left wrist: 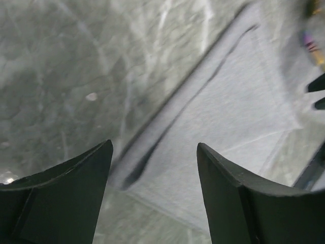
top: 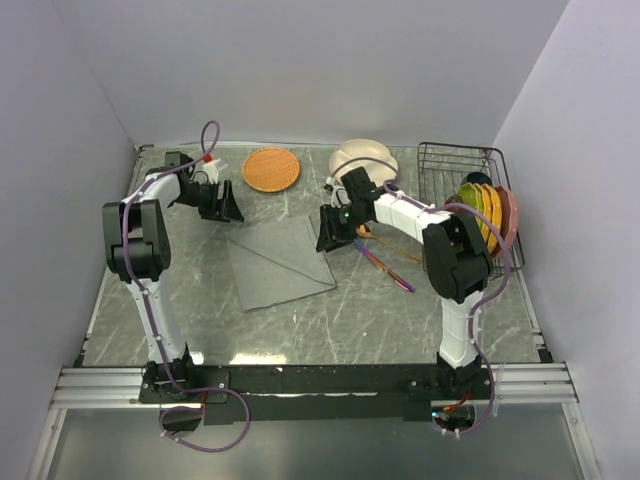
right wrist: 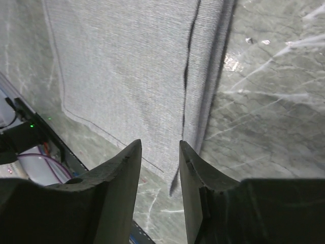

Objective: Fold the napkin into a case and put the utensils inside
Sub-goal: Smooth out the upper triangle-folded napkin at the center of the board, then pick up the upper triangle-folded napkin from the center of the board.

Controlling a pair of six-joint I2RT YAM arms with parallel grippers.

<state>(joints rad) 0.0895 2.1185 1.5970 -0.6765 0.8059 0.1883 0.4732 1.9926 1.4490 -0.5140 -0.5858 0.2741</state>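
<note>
The grey napkin (top: 277,262) lies flat on the marble table, folded over with a doubled edge along its far side. Hovering just past its far-left corner, my left gripper (top: 222,205) is open and empty; the left wrist view shows the napkin (left wrist: 228,112) below and ahead of the left gripper (left wrist: 154,144). My right gripper (top: 335,232) is over the napkin's far-right corner. In the right wrist view the right gripper (right wrist: 160,142) has its jaws apart, with the napkin (right wrist: 127,66) lying loose beneath. The purple knife (top: 388,268) and gold spoon (top: 392,248) lie to the right of the napkin.
An orange woven mat (top: 271,168) sits at the back, with a white bowl (top: 362,157) to its right. A wire dish rack (top: 455,160) holding coloured plates (top: 490,212) stands at the right edge. Walls close in the left, back and right sides.
</note>
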